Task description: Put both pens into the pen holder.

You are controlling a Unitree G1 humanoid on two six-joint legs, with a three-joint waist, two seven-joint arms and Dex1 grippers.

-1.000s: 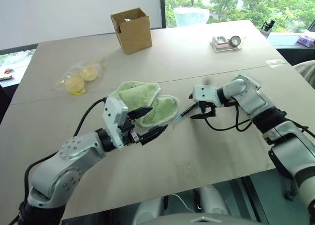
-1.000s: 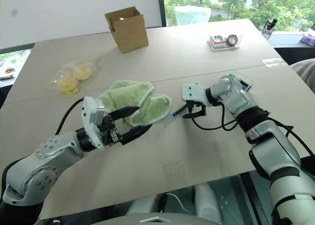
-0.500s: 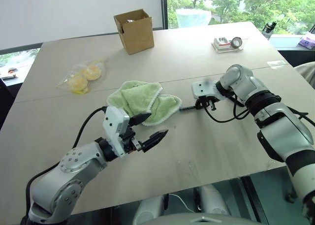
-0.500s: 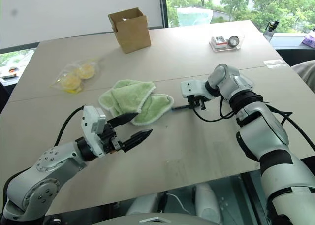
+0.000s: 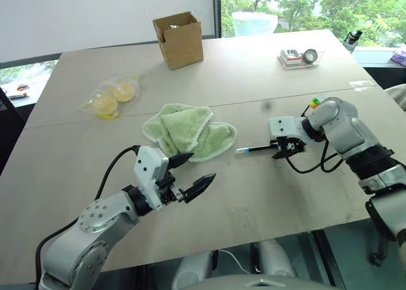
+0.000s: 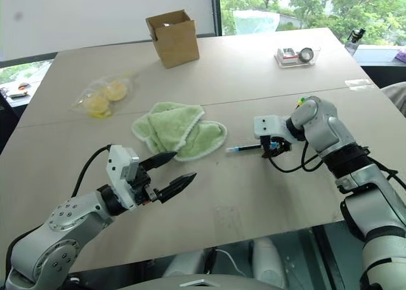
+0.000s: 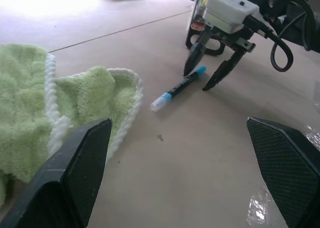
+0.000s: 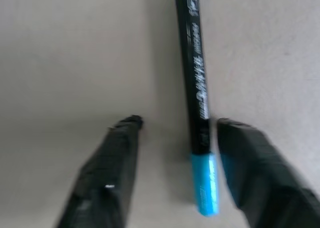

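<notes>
A slim black pen (image 5: 255,149) with a light blue cap end lies flat on the table, just right of the green cloth (image 5: 190,130). My right gripper (image 5: 283,151) is open and points down over the pen's right end. Its fingers (image 8: 112,170) stand on either side of the pen (image 8: 195,88) without clamping it. The pen holder (image 5: 313,103) shows as coloured tips behind my right forearm and is mostly hidden. The other pen is out of view. My left gripper (image 5: 193,173) hovers open and empty, nearer the front edge, left of the pen.
A brown cardboard box (image 5: 179,39) stands at the back. A bag of yellow items (image 5: 111,99) lies at the left. A clear tray (image 5: 298,56) is at the far right and a clear tub (image 5: 254,22) is at the back by the window. Bare tabletop lies in front of the pen.
My right gripper shut on the pen, dragged it right, away from the cloth, then opened again. My left gripper pulled back off the cloth towards the front edge. The camera shifted slightly.
</notes>
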